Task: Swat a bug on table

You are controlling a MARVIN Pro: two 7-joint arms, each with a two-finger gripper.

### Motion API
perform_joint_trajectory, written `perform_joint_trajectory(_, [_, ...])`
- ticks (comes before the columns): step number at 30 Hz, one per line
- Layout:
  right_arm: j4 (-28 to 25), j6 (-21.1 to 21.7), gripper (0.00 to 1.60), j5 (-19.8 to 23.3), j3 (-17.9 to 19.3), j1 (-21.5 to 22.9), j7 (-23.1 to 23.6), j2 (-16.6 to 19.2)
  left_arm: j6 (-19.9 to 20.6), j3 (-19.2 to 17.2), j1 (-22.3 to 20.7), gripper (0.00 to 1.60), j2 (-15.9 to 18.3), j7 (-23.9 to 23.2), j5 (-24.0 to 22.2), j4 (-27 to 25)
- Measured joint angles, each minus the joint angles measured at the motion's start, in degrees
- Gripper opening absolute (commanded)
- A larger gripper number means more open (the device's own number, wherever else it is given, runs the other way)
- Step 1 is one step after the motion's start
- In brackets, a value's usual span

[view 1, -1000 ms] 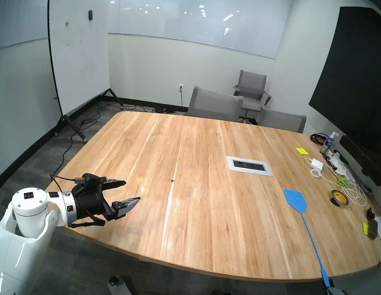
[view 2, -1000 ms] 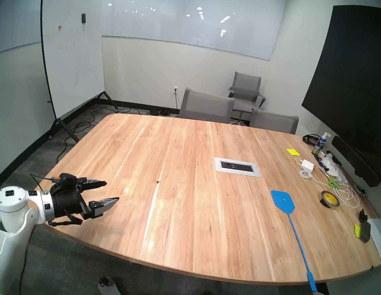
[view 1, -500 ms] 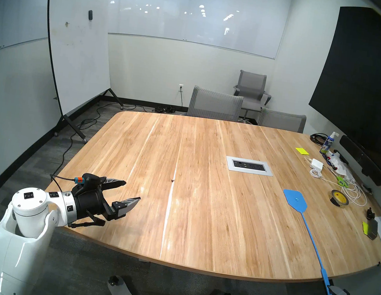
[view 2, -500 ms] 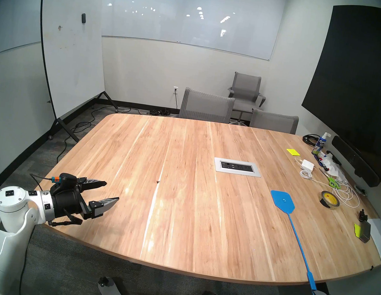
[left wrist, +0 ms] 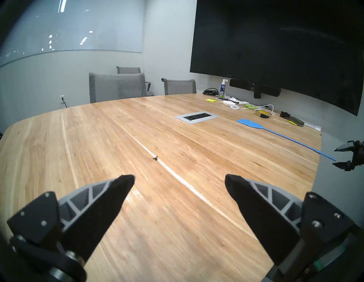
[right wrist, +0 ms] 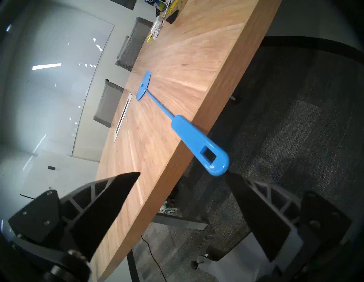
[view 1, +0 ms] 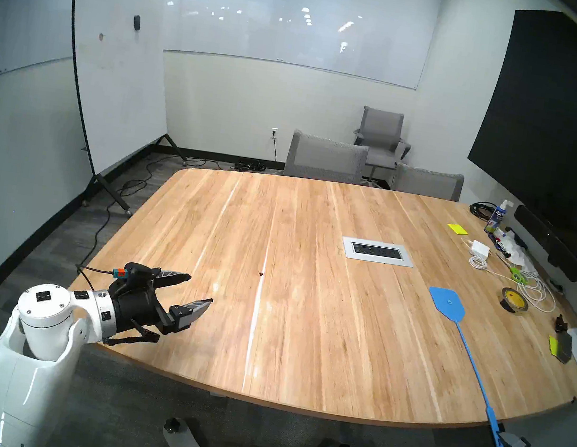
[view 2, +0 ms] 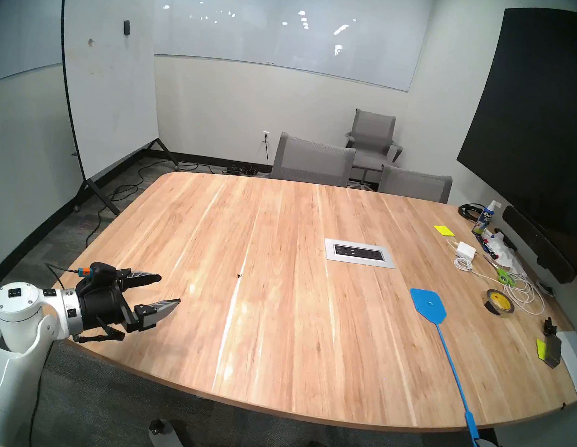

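The bug (view 1: pixel 261 273) (view 2: pixel 238 276) (left wrist: pixel 155 158) is a tiny dark speck on the light wood table (view 1: pixel 299 348), left of its middle. My left gripper (view 1: pixel 201 289) (left wrist: pixel 179 177) hovers open and empty over the near left corner, short of the bug. A blue fly swatter (view 1: pixel 447 302) (right wrist: pixel 197 141) lies flat on the right side, its handle sticking out over the near edge. My right gripper (right wrist: pixel 182 174) (left wrist: pixel 334 157) is open just off that edge. The handle's end sits by one fingertip, not between the jaws.
A grey outlet panel (view 1: pixel 378 251) is set into the table's middle. Along the right edge lie a tape roll (view 1: pixel 514 301), green scissors (view 1: pixel 518 275), white cables (view 1: pixel 535 293) and a spray bottle (view 1: pixel 498 217). Grey chairs (view 1: pixel 325 158) stand at the far edge.
The right gripper has shifted very slightly by the swatter's handle end. The left arm, the bug and the swatter have not moved.
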Motion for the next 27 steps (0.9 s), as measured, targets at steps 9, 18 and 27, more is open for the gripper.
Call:
perform_joint_trajectory(9, [0.40, 0.13, 1.60, -0.02, 0.10, 0.40, 0.03, 0.03, 0.00, -0.02, -0.01, 1.60, -0.03, -0.04, 0.04, 0.00])
perform_joint_trajectory(18, [0.55, 0.31, 1.11, -0.04, 0.27, 0.65, 0.09, 0.03, 0.02, -0.03, -0.03, 1.60, -0.07, -0.07, 0.08, 0.00])
perform_joint_trajectory(27, [0.82, 0.42, 1.12, -0.10, 0.36, 0.81, 0.13, 0.05, 0.02, -0.05, -0.04, 1.60, -0.11, -0.10, 0.13, 0.00])
